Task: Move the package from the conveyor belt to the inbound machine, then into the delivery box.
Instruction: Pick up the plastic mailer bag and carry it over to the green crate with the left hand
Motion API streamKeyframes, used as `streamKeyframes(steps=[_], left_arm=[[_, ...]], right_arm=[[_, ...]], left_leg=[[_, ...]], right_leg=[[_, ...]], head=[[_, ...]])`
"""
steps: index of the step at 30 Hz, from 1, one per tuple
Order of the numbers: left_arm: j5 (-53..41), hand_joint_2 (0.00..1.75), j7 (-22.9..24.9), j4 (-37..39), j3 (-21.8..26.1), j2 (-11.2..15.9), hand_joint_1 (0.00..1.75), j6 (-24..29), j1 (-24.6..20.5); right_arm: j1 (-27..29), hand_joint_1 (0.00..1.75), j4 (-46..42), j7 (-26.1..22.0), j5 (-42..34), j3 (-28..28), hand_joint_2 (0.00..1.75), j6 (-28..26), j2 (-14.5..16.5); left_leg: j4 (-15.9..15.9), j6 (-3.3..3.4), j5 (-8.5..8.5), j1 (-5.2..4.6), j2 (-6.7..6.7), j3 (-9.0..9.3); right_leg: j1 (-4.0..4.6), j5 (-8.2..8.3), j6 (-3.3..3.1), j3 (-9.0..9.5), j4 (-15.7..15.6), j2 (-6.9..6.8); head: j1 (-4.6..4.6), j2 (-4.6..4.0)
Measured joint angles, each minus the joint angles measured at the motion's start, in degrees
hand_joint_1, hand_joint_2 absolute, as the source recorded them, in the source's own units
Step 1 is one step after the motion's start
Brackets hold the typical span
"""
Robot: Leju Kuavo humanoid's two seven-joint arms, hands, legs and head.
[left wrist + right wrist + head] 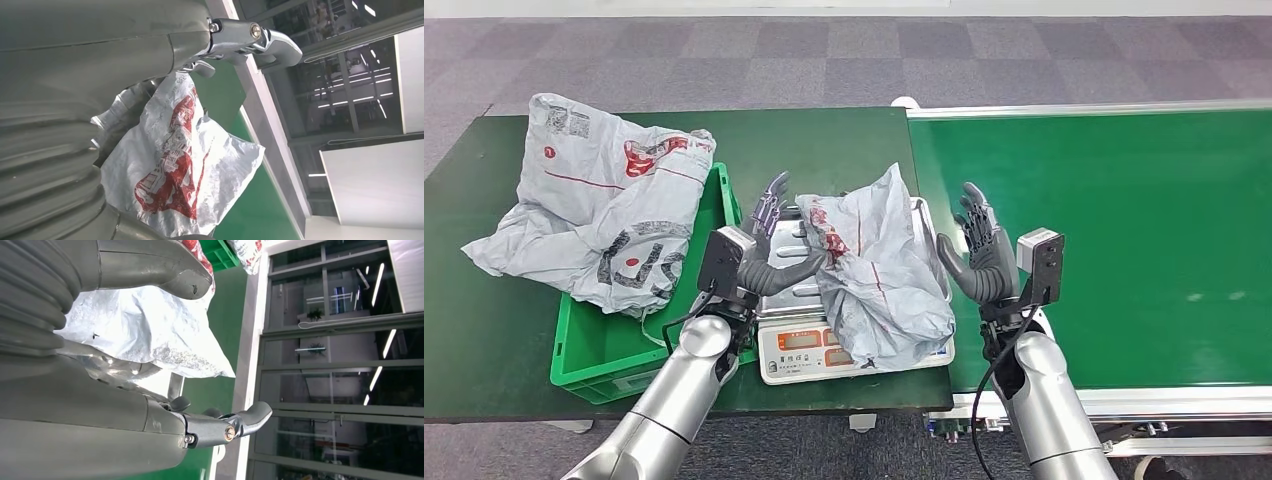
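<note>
Grey package [876, 270] with red print, text unreadable, lies on scale [796, 352]. Left robot hand [776, 250] spread, thumb touching package. Right robot hand [977, 252] spread, just right of scale. Green crate [589, 350] left of scale holds another bag [594, 200].

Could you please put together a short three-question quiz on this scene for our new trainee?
1. True or false: the crumpled grey plastic package with red print lies on the silver weighing scale.
2. Which robot hand touches that package: A) left robot hand, B) right robot hand?
3. Fill in: a second grey package sits on the green plastic ____.

Key: 1 true; 2 A; 3 crate.
</note>
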Motion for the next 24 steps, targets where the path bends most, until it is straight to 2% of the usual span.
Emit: streamKeyframes(steps=[4,11,14,16,18,24], left_arm=[[-10.41,1.75,0.57,3.01,-2.9,0.65,0.0,-1.26,-2.43],[-30.17,1.75,-0.65,16.08,-11.4,0.8,0.0,-3.57,-12.27],[-36.09,1.75,-4.27,22.39,-16.43,0.8,0.0,-9.71,-16.08],[-38.65,1.75,-7.4,26.77,-20.77,0.96,0.0,-13.4,-18.36],[-39.12,1.75,-9.03,29.77,-23.81,1.18,0.0,-13.7,-19.82],[-39.13,1.75,-9.94,34.08,-27.76,1.91,0.0,-13.34,-22.56]], right_arm=[[-0.21,0.0,0.54,-0.14,-1.42,-0.84,1.75,0.47,0.11],[-4.29,0.0,4.95,-0.51,-2.86,-4.02,1.75,-0.75,0.25],[-6.77,0.0,8.69,0.27,-4.6,-4.68,1.75,1.09,0.93],[-8.25,0.0,11.1,0.38,-5.91,-4.81,1.75,2.7,1.85],[-8.94,0.0,12.51,0.11,-6.46,-4.83,1.75,3.17,2.66],[-9.19,0.0,13.93,0.05,-7.35,-4.83,1.75,3.92,3.72]], left_leg=[[0.0,0.02,0.03,0.0,-0.06,-0.01],[0.01,0.05,0.08,0.0,0.0,0.0],[0.02,0.03,0.1,-0.01,0.01,0.01],[0.01,0.01,0.12,-0.01,0.01,0.02],[0.01,-0.01,0.13,0.01,-0.03,0.03],[-0.03,-0.02,0.13,0.02,-0.09,0.05]], right_leg=[[0.0,0.01,0.01,0.0,0.0,-0.06],[-0.07,0.15,0.06,-0.01,0.0,0.0],[-0.07,0.18,0.05,-0.01,0.02,0.02],[-0.04,0.19,0.04,0.0,0.03,0.03],[0.01,0.17,0.01,0.03,0.03,-0.01],[0.04,0.13,0.0,0.1,0.03,-0.07]], head=[[0.0,0.0],[0.01,0.0],[0.01,0.0],[-0.01,0.0],[-0.02,0.0],[0.0,0.0]])
